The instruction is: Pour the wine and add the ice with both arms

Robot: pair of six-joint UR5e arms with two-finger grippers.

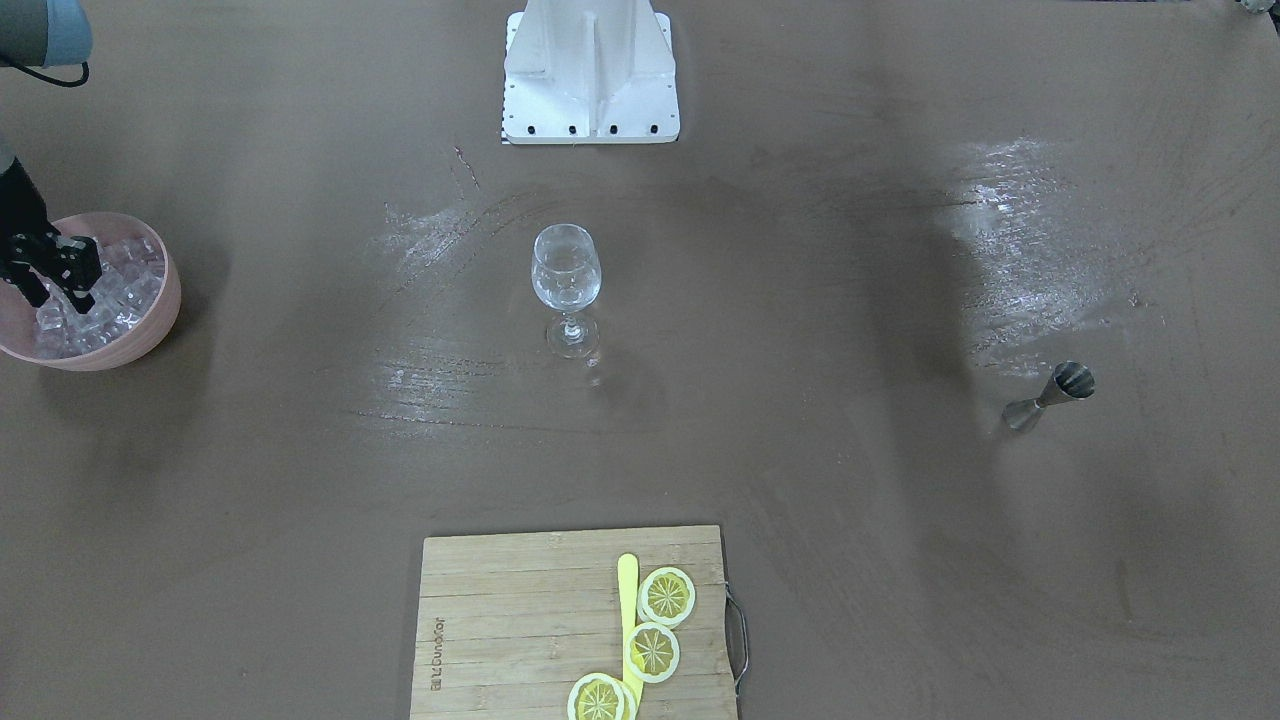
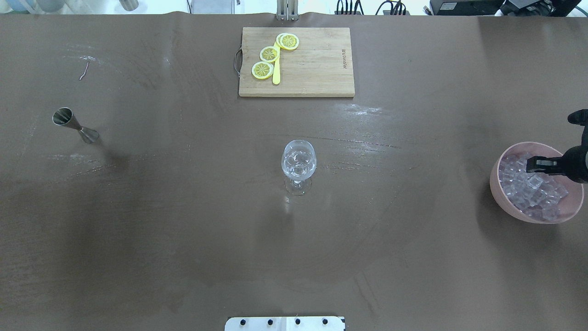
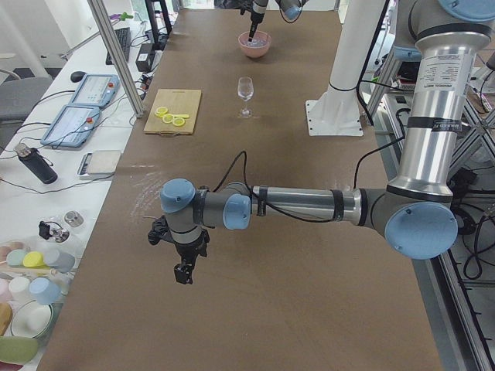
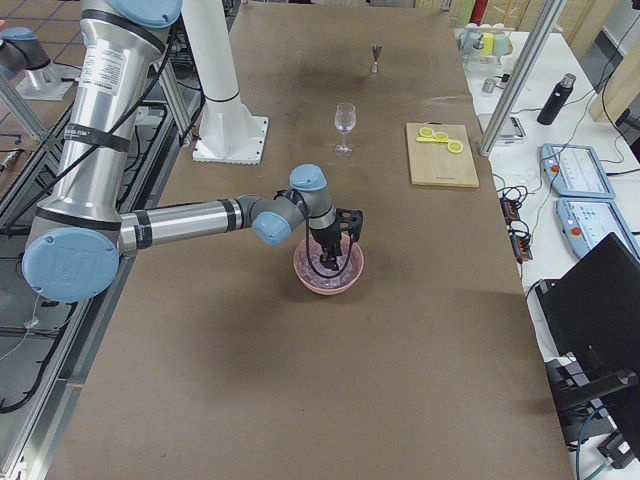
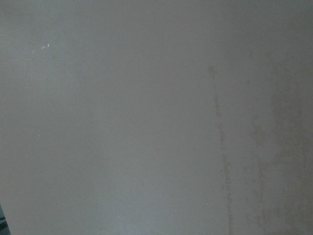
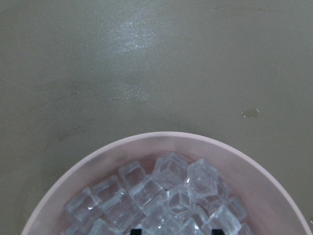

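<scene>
In the front-facing view the right claw point(image 1: 60, 295) is dipping into a pink bowl point(image 1: 160, 325) at the picture's left edge. Its fingers are standing apart, gripping nothing, among the ice point(image 1: 130, 285) heaped inside. The wine glass point(image 1: 567, 272) is standing upright mid-bench, well apart from the bowl, with only brown bench point(image 1: 850, 500) lying between them. A steel jigger point(image 1: 1050, 395) is standing far off on the other side. A wooden board point(image 1: 500, 620) with lemon slices point(image 1: 667, 596) and a yellow knife point(image 1: 627, 590) is lying at the operators' edge.

Overhead, the claw point(image 2: 533, 165) is reaching in over the bowl's rim point(image 2: 505, 204) from the right, and the glass point(image 2: 298, 161) is sitting between bowl and jigger point(image 2: 73, 125).

The exterior left view alone is showing the left arm point(image 3: 309, 205). The left claw point(image 3: 183, 272) is hanging, pointing down, over bare bench at the near end, well apart from everything, and I cannot tell whether it is open or closed.

From the exterior right, the right arm point(image 4: 190, 222) is stretching out low, with its claw down in the bowl point(image 4: 345, 285).

The left wrist camera is showing bare bench only.

The right wrist camera is looking closely at the cubes point(image 6: 171, 188). Two black fingertips point(image 6: 215, 232) are peeking in at the lower edge, with cubes lying between them
</scene>
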